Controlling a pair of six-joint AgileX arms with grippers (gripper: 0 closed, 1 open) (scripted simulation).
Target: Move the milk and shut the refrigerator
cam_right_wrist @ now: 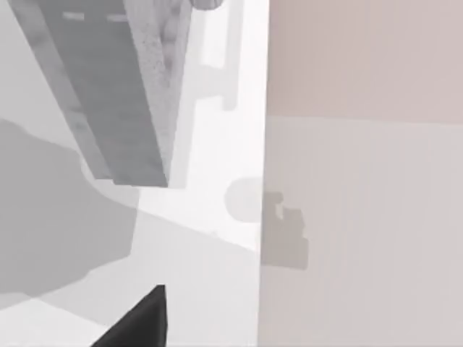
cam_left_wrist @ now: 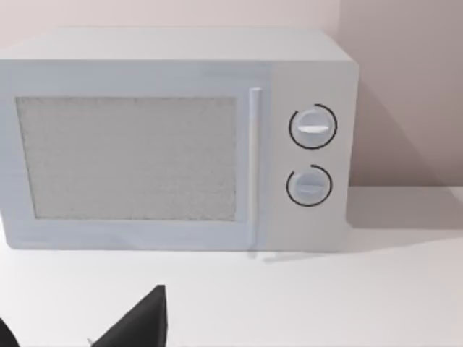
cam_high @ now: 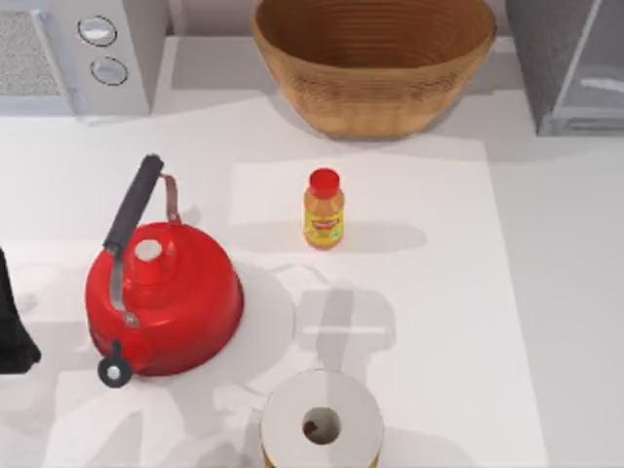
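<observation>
The milk is out of view. The refrigerator stands at the table's back right corner, with its speckled dark-grey side toward the middle and a paler panel beside it. I cannot tell how its door stands. The right wrist view looks along that speckled side of the refrigerator, with my right gripper low over the white tabletop. My left arm sits parked at the table's left edge. In its wrist view the left gripper is open and holds nothing, facing the appliance with the knobs.
A light-grey appliance with two round knobs stands at the back left. A wicker basket is at the back centre. An orange juice bottle stands mid-table, with a red kettle front left and a paper roll at the front edge.
</observation>
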